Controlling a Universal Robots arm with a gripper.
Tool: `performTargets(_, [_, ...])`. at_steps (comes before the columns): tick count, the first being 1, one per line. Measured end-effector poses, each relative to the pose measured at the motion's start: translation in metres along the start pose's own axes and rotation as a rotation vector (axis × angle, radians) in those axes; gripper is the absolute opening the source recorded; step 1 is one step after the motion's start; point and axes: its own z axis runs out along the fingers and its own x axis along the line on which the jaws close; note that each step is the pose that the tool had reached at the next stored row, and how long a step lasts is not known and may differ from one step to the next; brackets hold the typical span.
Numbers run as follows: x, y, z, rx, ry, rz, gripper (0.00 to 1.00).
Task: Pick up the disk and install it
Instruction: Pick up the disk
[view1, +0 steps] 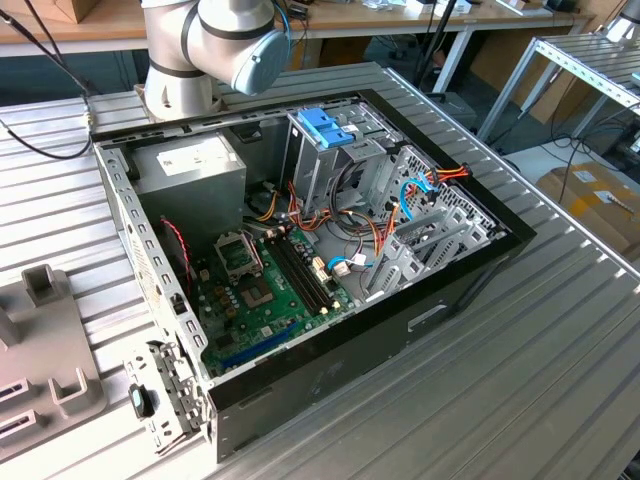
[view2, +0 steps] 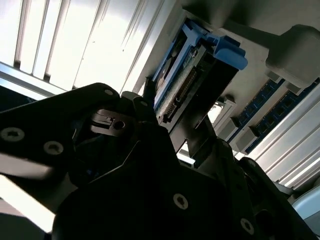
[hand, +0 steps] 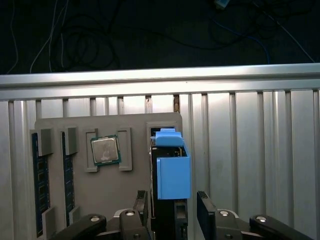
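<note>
Disk (hand: 170, 175) stands on edge in a slot of the grey tray (hand: 110, 195), right between my fingers (hand: 206, 205). My pincer (hand: 173, 199) is open and straddles it. One finger shows a sliver of gap to the disk; on the other side I cannot tell whether the pad touches. The light-blue frame wraps the disk's upper end, and its tab (hand: 167, 137) sticks out past my fingertips.

In the second wrist view the disk (view2: 192, 75) rises just beyond my black knuckles, with its connector edge (view2: 181, 90) turned toward me and the blue frame capping the far end.

Out from the disk, on the same tray and off to one side of my pincer, a chip (hand: 105, 150) lies flat in its square pocket. Farther that way, two memory sticks (hand: 37, 185) lie in long grooves, well apart from my fingers. The tray rests on the ribbed metal table (hand: 250, 150). Past my fingertips the table ends at a bright rail (hand: 150, 77), and beyond that loose cables (hand: 75, 45) lie on dark floor.

In the exterior view my arm (view1: 215, 40) rises behind an open case (view1: 330, 390) lying on its side. Inside the case I see a green board (view1: 260, 290), a grey box (view1: 195, 170) and a small blue bracket (view1: 325, 130) atop a metal cage. The tray (view1: 40, 340) sits near the case.
</note>
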Motion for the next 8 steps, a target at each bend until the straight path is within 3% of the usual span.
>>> performTargets(3, [-0.0001, 0.0, 0.0001, 0.0, 0.0, 0.0, 0.5])
performTargets(4, [-0.0001, 0.0, 0.0001, 0.0, 0.0, 0.0, 0.43])
performTargets(8, [-0.0002, 0.0, 0.0002, 0.0, 0.0, 0.0, 0.43])
